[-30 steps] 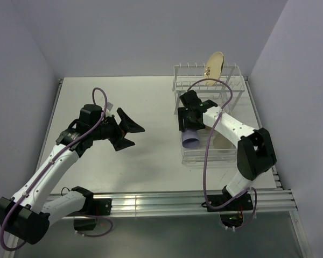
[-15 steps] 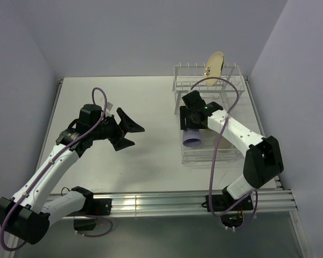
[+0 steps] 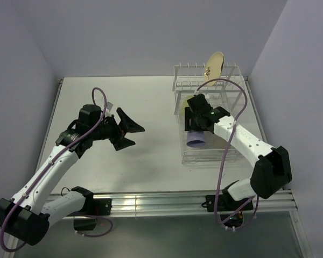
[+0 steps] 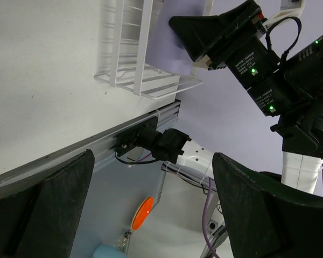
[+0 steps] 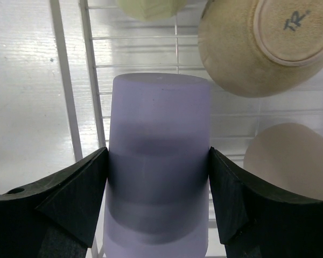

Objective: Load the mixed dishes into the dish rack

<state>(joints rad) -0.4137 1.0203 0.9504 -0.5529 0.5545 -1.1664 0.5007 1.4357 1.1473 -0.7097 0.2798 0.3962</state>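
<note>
My right gripper (image 5: pixel 158 157) is shut on the lavender tumbler (image 5: pixel 158 113), one black finger pressed to each side, low over the white wire dish rack (image 5: pixel 75 80). From above, the right gripper (image 3: pixel 196 130) and the tumbler (image 3: pixel 196 140) are at the rack's (image 3: pixel 226 156) left side. Below lie a cream bowl (image 5: pixel 258 45) bottom up, a tan tumbler (image 5: pixel 290 161) and a pale yellow-green mug (image 5: pixel 148 8). The cream plate (image 3: pixel 215 64) stands upright in the far prongs. My left gripper (image 3: pixel 139 136) hangs open and empty over the table's middle left; it (image 4: pixel 161 215) faces the rack (image 4: pixel 145 59).
Grey walls close in the white table (image 3: pixel 124 97) on the left, back and right. An aluminium rail (image 3: pixel 151 201) with both arm bases runs along the near edge. The right arm's purple cable (image 3: pixel 226 140) loops over the rack.
The right arm's elbow has swung right, and its gripper has carried the lavender tumbler a little right and farther over the rack. The left arm has stayed still.
</note>
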